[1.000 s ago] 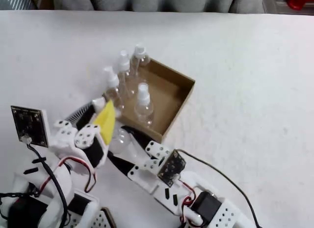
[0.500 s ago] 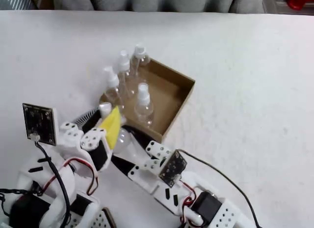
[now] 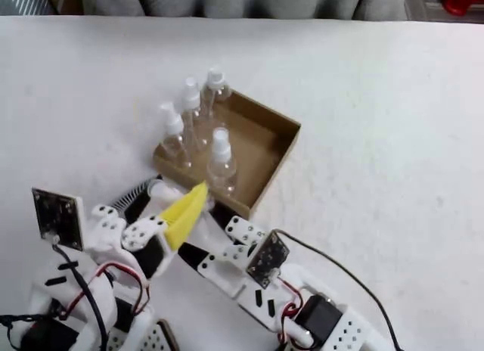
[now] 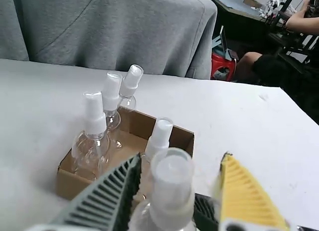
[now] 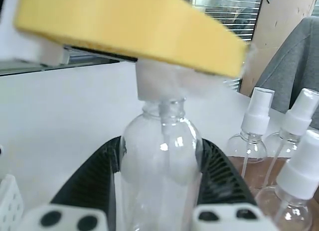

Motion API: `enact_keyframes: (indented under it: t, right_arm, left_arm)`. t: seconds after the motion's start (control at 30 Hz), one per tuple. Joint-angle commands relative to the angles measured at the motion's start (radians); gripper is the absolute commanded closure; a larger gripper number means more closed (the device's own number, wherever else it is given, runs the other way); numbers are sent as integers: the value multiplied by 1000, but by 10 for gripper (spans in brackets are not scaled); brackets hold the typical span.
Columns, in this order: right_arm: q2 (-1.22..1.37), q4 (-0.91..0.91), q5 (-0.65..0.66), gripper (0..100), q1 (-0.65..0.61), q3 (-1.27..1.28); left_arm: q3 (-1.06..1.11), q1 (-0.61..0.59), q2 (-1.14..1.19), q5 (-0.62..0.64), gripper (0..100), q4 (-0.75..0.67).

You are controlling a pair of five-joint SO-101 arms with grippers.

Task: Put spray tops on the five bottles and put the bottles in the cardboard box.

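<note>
1. Four bottles [image 3: 221, 160] stand upright in the cardboard box [image 3: 265, 139], each with a white spray top on. Three line the box's 10 o'clock wall and one stands toward its 7 o'clock side. From where I stand, that share looks done.
2. The fifth bottle [image 5: 162, 151] is outside the box, upright, just off its 7 o'clock corner over the worktop [image 3: 378, 101]. The right jaws pinch its clear body from both sides.
3. A spray top [image 4: 172, 178] sits on that bottle's neck. The left jaws, one grey and one yellow, stand spread on either side of it, with a gap on the yellow side. I cannot tell whether the top is fully seated.
4. What is left, I reckon, is to fix this last top firmly. Then the bottle goes into the box's free floor toward 3 o'clock.
</note>
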Motion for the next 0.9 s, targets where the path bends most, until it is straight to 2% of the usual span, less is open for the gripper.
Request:
enact_keyframes:
  t: [0.0, 0.17, 0.67, 0.8, 0.87]
  right_arm:
    - [-10, 4, -2, 983, -2, 9]
    - [-10, 24, -2, 983, -2, 9]
    - [-8, 24, -6, 983, 1, 6]
    - [-4, 31, -12, 983, 107, -41]
    - [-2, 35, -69, 983, 194, -77]
  left_arm:
    - [-8, -28, -10, 3, 752, -12]
    - [-37, -139, -13, -3, 751, -57]
    - [-448, -151, -12, 2, 755, 100]
    - [-448, -151, -12, 2, 772, 153]
    - [-448, -151, -12, -3, 840, 209]
